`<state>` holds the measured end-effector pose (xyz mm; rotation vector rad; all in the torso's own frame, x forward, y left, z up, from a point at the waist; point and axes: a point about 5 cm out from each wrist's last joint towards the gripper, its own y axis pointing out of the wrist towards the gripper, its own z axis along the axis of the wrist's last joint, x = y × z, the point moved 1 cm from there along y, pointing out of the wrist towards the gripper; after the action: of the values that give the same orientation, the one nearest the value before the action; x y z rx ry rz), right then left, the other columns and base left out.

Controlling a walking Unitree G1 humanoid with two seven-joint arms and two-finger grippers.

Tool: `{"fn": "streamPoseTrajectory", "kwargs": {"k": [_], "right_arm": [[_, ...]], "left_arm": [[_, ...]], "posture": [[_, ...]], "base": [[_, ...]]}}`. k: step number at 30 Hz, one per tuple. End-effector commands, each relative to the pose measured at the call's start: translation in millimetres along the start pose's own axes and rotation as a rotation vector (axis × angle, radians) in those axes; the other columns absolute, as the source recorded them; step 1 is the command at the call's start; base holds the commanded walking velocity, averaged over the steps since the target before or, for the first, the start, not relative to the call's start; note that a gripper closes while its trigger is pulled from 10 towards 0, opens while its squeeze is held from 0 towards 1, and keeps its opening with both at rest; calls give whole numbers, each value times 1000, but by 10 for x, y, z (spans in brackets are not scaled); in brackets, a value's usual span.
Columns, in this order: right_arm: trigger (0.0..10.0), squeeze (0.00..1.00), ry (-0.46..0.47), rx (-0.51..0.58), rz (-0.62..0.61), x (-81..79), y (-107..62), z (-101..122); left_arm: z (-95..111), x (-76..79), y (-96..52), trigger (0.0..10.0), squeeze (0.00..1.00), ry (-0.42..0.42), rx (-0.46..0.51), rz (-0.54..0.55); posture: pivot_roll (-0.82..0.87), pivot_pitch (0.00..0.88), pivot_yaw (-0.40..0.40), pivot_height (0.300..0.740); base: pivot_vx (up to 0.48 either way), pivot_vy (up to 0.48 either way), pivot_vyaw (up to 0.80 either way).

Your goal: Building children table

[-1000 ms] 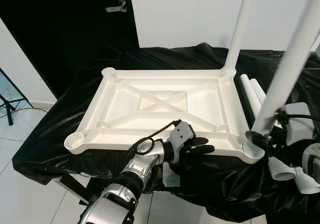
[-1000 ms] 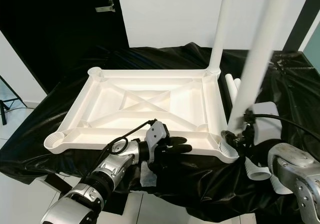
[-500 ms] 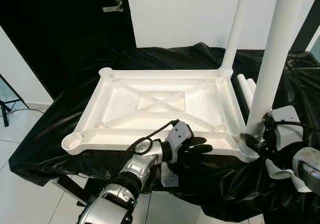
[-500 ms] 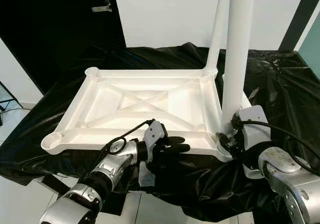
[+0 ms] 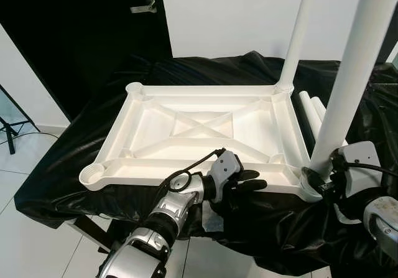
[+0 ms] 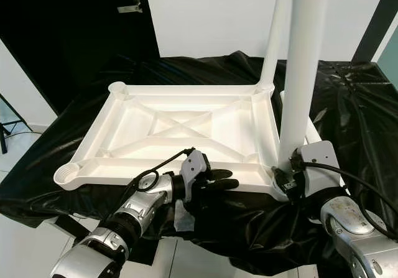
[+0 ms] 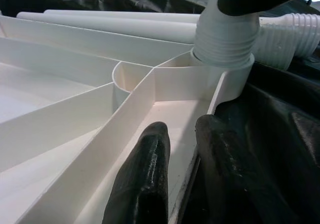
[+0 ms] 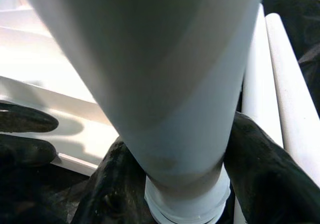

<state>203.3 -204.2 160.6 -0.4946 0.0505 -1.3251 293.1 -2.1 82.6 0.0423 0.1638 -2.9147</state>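
Note:
A white plastic tabletop (image 5: pixel 124 172) lies upside down on the black-covered table. One white leg (image 5: pixel 297 35) stands upright in its far right corner socket. My right gripper (image 5: pixel 320 177) is shut on the base of a second white leg (image 5: pixel 348 85), which stands almost upright in the near right socket (image 5: pixel 311 189). In the right wrist view the black fingers (image 8: pixel 112 184) hug that leg (image 8: pixel 165 83) just above its threaded end. My left gripper (image 5: pixel 254 180) is shut on the tabletop's near rim (image 7: pixel 200 108), one finger inside and one outside.
Two spare legs (image 5: pixel 314 113) lie on the black cover right of the tabletop. The far left socket (image 5: pixel 135 89) and near left socket (image 5: pixel 92 176) hold nothing. A black door (image 5: pixel 74 35) stands behind on the left, with tiled floor (image 5: pixel 25 185) below.
The leg in my right gripper swung from a strong lean to the right to nearly upright over the near right socket. My left gripper kept its hold on the rim.

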Motion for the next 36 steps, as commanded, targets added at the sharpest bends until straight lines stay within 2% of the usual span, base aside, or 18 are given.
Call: {"fn": "streamPoseTrajectory", "kwargs": {"k": [1, 10, 12, 13, 16, 17, 19, 26, 30, 33, 36], "right_arm": [[10000, 0, 116, -183, 152, -272, -4, -390], [10000, 0, 214, -130, 139, -333, -11, -390], [10000, 0, 274, -124, 134, -373, -7, -403], [10000, 0, 274, -124, 134, -373, -7, -403], [10000, 0, 378, -115, 113, -382, 17, -397], [10000, 0, 378, -115, 113, -382, 17, -397], [10000, 0, 503, -107, 86, -356, 58, -370], [10000, 0, 590, -137, 102, -366, 99, -315], [10000, 0, 589, -156, 114, -366, 103, -312], [10000, 0, 493, -161, 127, -351, 106, -269], [10000, 0, 463, -168, 137, -345, 105, -250]], "left_arm": [[-141, 39, -5, 10000, 0, -31, -78, -7], [-140, 32, -12, 10000, 0, -30, -78, -5], [-141, 28, -17, 10000, 0, -30, -78, -2], [-141, 28, -17, 10000, 0, -30, -78, -2], [-138, 29, -13, 10000, 0, -30, -77, -3], [-138, 29, -13, 10000, 0, -30, -77, -3], [-128, 33, 3, 10000, 0, -29, -74, -6], [-126, 39, 13, 10000, 0, -30, -73, -9], [-130, 41, 13, 10000, 0, -32, -73, -8], [-133, 46, 15, 10000, 0, -34, -73, -7], [-134, 48, 18, 10000, 0, -35, -72, -6]], "posture": [[-243, 25, 66, 740], [-240, 24, 61, 740], [-241, 23, 61, 740], [-241, 23, 61, 740], [-243, 22, 60, 740], [-243, 22, 60, 740], [-246, 21, 59, 740], [-246, 19, 55, 740], [-245, 18, 53, 740], [-241, 18, 47, 740], [-239, 17, 45, 740]], "base": [[0, 0, 0], [0, 0, 0], [0, 0, 0], [0, 0, 0], [0, 0, 0], [0, 0, 0], [0, 0, 0], [0, 0, 0], [0, 0, 0], [0, 0, 0], [0, 0, 0]]}}
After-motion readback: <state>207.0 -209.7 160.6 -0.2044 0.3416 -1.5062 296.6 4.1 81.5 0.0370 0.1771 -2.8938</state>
